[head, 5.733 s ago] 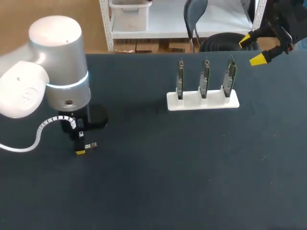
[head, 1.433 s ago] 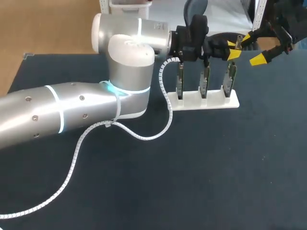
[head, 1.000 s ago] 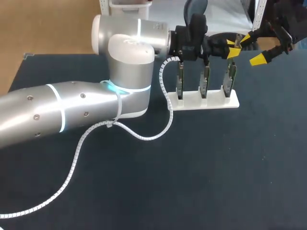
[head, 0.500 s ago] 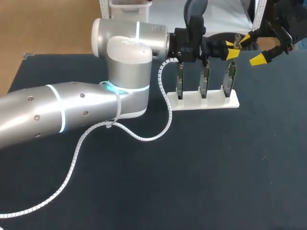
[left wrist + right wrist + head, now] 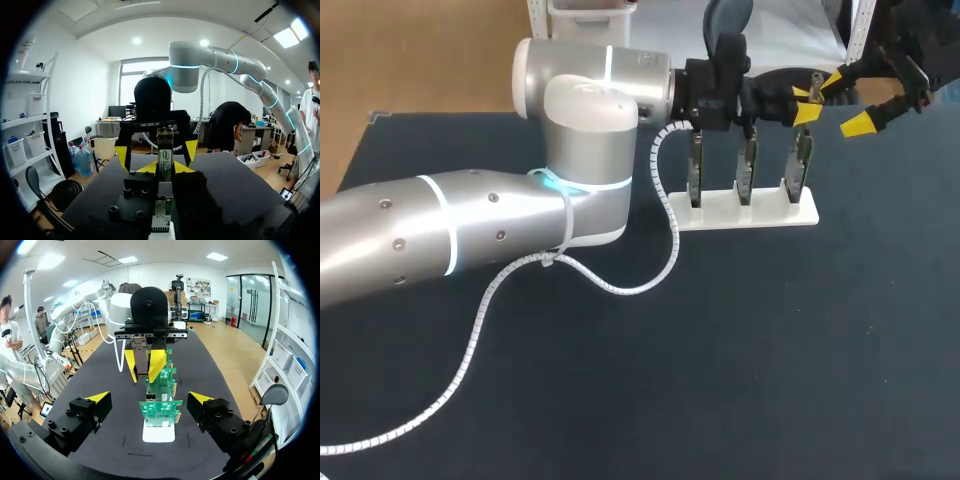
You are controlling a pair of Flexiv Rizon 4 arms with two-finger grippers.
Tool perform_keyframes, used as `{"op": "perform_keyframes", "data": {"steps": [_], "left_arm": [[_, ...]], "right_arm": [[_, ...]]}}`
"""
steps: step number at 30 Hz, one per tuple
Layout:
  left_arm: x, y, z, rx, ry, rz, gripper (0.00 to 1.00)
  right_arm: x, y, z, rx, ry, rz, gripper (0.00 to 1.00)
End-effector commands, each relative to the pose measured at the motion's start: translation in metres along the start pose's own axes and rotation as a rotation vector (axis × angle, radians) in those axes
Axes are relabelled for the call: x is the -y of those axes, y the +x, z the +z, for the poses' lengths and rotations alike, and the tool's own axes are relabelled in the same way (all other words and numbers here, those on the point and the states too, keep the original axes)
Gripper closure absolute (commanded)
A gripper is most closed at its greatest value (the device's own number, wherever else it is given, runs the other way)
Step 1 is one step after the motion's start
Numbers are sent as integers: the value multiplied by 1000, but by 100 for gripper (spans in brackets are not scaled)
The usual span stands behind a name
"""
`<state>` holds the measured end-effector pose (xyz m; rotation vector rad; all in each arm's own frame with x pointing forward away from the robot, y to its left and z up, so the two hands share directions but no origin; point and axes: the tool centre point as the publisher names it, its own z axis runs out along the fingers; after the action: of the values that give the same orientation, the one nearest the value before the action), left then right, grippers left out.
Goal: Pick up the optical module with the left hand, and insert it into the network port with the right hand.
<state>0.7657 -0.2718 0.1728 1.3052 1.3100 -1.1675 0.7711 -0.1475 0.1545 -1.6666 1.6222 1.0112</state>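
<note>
- While hovering over green circuit boards (image 5: 160, 412), the left gripper (image 5: 144, 365) is pinching the slim metal optical module (image 5: 141, 356).
- Just ahead, the right gripper (image 5: 845, 103) is gaping wide open.

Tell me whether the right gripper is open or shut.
Open. The right gripper has its fingers wide apart in its wrist view, touching nothing; the circuit boards sit ahead of them.
</note>
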Motion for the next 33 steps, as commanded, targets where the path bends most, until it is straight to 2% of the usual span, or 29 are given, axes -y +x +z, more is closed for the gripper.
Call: {"op": "perform_keyframes", "data": {"steps": [1, 30, 33], "left_arm": [[-1, 1, 1, 2, -2, 0, 100], [-2, 3, 4, -11, -8, -9, 100], [-2, 3, 4, -11, -8, -9, 100]], "right_arm": [[-2, 0, 1, -1, 5, -2, 0], [-2, 0, 1, -1, 5, -2, 0], [2, -9, -9, 33, 43, -9, 0]]}}
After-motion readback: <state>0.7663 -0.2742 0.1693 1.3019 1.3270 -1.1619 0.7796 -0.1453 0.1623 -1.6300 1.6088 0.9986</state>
